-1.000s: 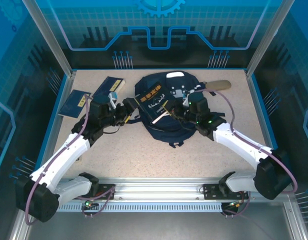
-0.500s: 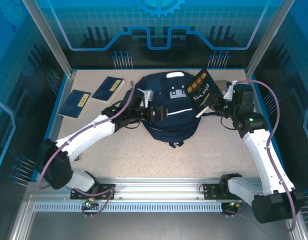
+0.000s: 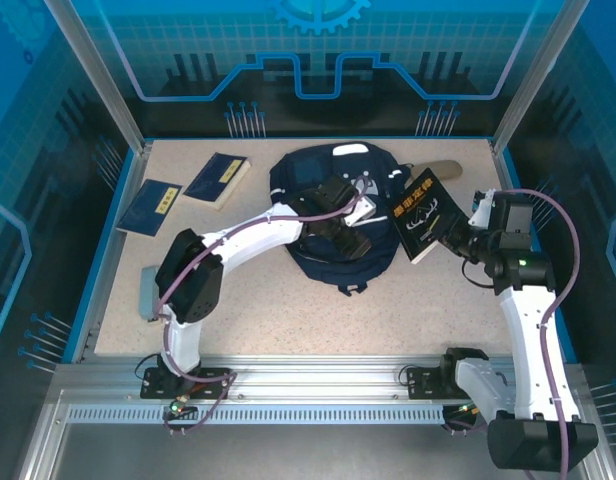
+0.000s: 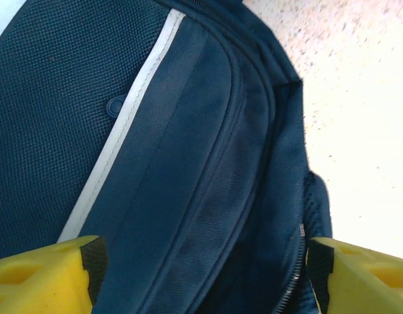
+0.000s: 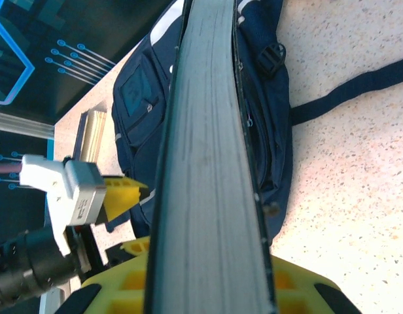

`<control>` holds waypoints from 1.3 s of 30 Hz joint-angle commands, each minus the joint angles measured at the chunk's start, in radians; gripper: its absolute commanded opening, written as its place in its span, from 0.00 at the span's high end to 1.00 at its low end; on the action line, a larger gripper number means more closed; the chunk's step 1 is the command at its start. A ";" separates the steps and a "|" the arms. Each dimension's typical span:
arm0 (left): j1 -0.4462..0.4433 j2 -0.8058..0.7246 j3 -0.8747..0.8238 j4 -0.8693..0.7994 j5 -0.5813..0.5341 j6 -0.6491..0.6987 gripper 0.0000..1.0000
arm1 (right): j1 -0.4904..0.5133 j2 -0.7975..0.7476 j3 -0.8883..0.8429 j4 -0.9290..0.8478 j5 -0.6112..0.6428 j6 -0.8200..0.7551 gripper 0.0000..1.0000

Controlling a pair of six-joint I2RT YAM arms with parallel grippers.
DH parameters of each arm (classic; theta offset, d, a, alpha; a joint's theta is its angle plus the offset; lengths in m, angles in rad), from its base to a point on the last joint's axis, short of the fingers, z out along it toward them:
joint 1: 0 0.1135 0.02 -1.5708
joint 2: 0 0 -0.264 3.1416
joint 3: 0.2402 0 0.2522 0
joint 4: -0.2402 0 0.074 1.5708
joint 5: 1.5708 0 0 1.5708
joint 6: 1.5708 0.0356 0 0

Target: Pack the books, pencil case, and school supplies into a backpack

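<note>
Left gripper (image 3: pixel 350 228) hangs over the middle of the backpack with its yellow fingers (image 4: pixel 44 271) spread wide apart and nothing between them but the fabric below; whether the tips touch that fabric cannot be told. Right gripper (image 3: pixel 448 240) is clamped on the lower edge of the black book, and in the right wrist view its yellow fingers (image 5: pixel 123 288) press on both covers.

Speckled beige, the table (image 3: pixel 288 310) carries everything. On its far half, about midway between the left and right edges, the backpack (image 3: pixel 328 268) lies flat, navy with a thin white stripe (image 4: pixel 116 144) running along its front panel. A zip line curves beside that stripe in the left wrist view.

Just right of the backpack, the black book (image 3: pixel 420 212) is held up off the table and tilted, its gold-orange print facing up. From the right wrist it is seen edge-on, with the page block showing (image 5: pixel 208 163).

Two navy books lie toward the far-left corner: one (image 3: pixel 220 178) nearer the far edge, the other (image 3: pixel 151 205) close to the left edge.

Near the far edge, toward the far-right corner, the tan pencil case (image 3: pixel 443 168) lies partly hidden behind the black book.
</note>
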 commanded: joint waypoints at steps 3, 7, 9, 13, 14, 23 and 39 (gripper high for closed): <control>0.002 0.072 0.080 -0.127 -0.045 0.170 0.23 | -0.012 -0.021 -0.020 0.040 -0.056 -0.022 0.91; 0.003 0.130 0.140 -0.172 -0.072 0.223 0.28 | -0.006 -0.017 -0.026 0.041 -0.050 -0.021 0.91; 0.005 0.160 0.169 -0.192 -0.087 0.240 0.30 | -0.005 -0.016 -0.030 0.046 -0.049 -0.019 0.91; 0.005 0.219 0.225 -0.208 -0.153 0.269 0.39 | -0.003 -0.014 -0.030 0.048 -0.049 -0.016 0.91; 0.006 0.233 0.238 -0.211 -0.169 0.273 0.40 | -0.003 -0.016 -0.032 0.048 -0.045 -0.015 0.90; 0.005 0.323 0.318 -0.222 -0.229 0.319 0.26 | 0.001 -0.025 -0.047 0.043 -0.018 -0.009 0.90; -0.039 0.104 0.154 0.148 -0.404 0.238 0.87 | 0.029 -0.048 0.035 -0.112 0.220 -0.062 0.90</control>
